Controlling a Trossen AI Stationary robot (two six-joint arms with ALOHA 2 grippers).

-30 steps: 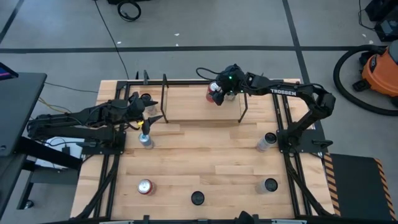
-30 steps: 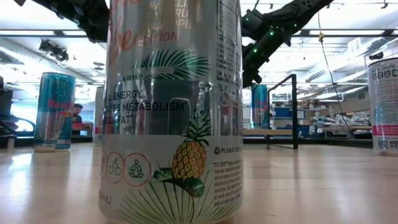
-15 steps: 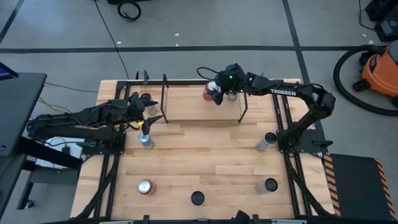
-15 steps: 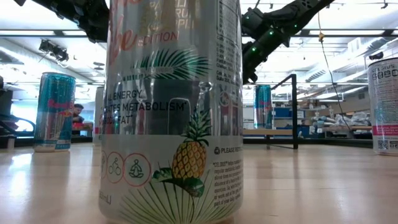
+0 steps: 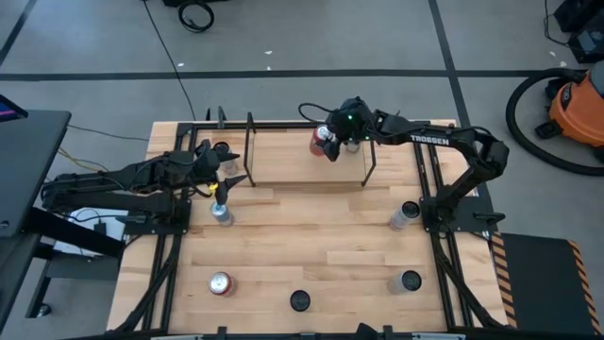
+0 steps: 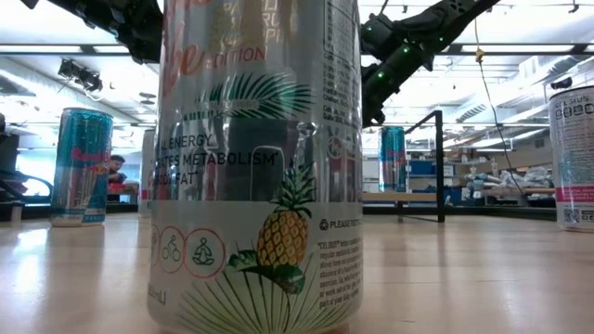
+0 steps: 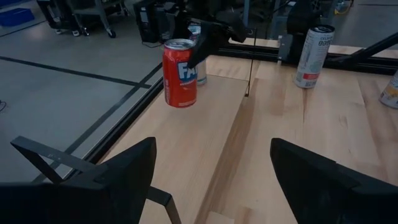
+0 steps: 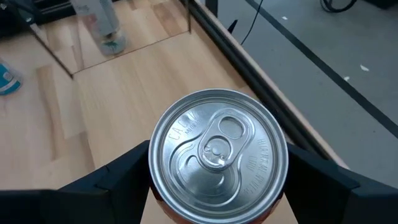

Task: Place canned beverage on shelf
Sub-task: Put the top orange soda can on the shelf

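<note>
While right gripper (image 5: 324,144) clamps red can (image 7: 180,73) over shelf (image 5: 283,161), left gripper (image 5: 236,174) fingers apart, pineapple can (image 6: 258,158) reads "ENERGY", "METABOLISM"

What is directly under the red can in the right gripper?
The red can hangs in the right gripper above the shelf's wood board. Its base shows clear of the board; nothing else lies beneath.

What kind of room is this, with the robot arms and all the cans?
Probably a robotics lab or workshop. Two dark arms are bolted to a wooden table, an orange shop vacuum sits on the grey floor, and the low view shows long ceiling lights over cluttered workbenches.
</note>
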